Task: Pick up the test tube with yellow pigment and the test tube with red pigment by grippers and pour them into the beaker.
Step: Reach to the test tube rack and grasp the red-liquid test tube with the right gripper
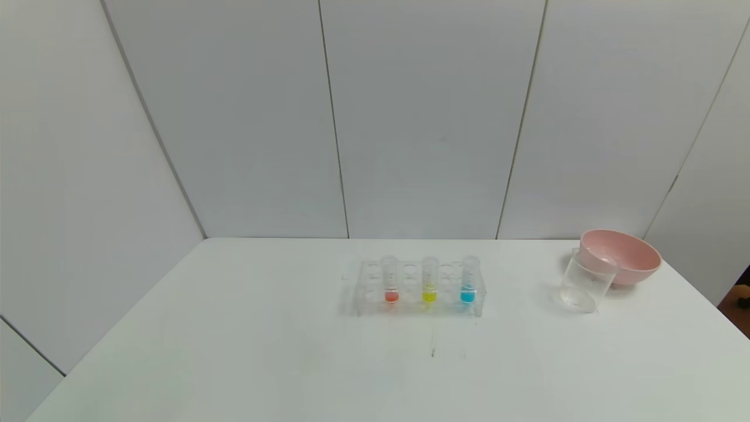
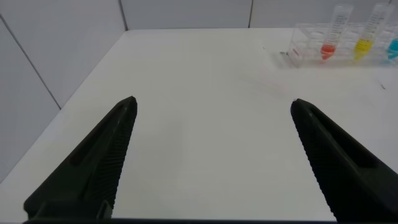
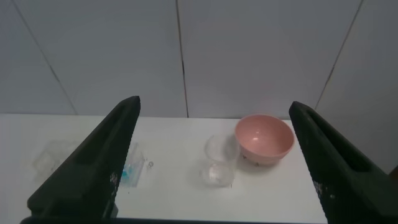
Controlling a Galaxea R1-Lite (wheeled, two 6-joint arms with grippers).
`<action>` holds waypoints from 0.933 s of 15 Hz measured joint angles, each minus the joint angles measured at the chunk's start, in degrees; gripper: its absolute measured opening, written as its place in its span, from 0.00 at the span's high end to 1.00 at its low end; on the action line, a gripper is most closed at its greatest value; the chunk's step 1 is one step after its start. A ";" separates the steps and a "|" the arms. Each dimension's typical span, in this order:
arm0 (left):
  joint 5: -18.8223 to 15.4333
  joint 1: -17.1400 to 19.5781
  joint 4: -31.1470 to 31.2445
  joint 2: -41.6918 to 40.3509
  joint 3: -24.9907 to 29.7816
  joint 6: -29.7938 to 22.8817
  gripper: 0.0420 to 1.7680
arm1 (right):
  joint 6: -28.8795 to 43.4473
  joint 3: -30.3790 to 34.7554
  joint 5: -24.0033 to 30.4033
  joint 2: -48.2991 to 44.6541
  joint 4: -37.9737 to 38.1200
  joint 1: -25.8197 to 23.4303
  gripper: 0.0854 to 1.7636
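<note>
A clear tube rack (image 1: 419, 288) stands mid-table. In it stand the test tube with red pigment (image 1: 391, 280), the test tube with yellow pigment (image 1: 429, 280) and a tube with blue liquid (image 1: 468, 279). The clear beaker (image 1: 585, 281) stands at the right, in front of a pink bowl. Neither gripper shows in the head view. My left gripper (image 2: 212, 106) is open and empty over bare table, with the red tube (image 2: 331, 34) and yellow tube (image 2: 368, 32) far off. My right gripper (image 3: 214, 107) is open and empty, facing the beaker (image 3: 219, 160) from a distance.
The pink bowl (image 1: 621, 255) touches the beaker's far side near the table's right edge; it also shows in the right wrist view (image 3: 264, 138). Grey wall panels stand close behind the white table (image 1: 263, 351). The rack's end with the blue tube (image 3: 129, 169) shows beside my right finger.
</note>
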 joint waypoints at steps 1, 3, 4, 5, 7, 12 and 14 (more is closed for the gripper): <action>0.00 0.00 0.00 0.00 0.00 -0.02 0.00 | 0.55 -3.30 -4.25 5.73 -2.77 3.50 0.03; 0.00 0.02 0.00 0.00 0.00 -0.02 0.00 | 1.27 -9.23 -14.73 16.98 -8.68 12.64 0.03; 0.00 0.02 0.00 0.00 0.00 -0.02 0.00 | 1.51 -11.35 -19.11 21.58 -11.67 17.42 0.03; 0.00 0.02 0.00 0.00 0.00 -0.02 0.00 | 1.68 -13.06 -23.03 26.32 -14.96 22.04 0.03; 0.00 0.02 0.00 0.00 0.00 -0.02 0.00 | 1.93 -15.48 -30.33 35.61 -22.10 30.32 0.03; 0.00 0.02 0.00 0.00 0.00 -0.02 0.00 | 2.19 -20.75 -41.83 54.85 -37.47 43.25 0.03; 0.00 0.02 0.00 0.00 0.00 -0.02 0.00 | 3.82 -22.76 -42.44 60.09 -38.55 45.62 0.03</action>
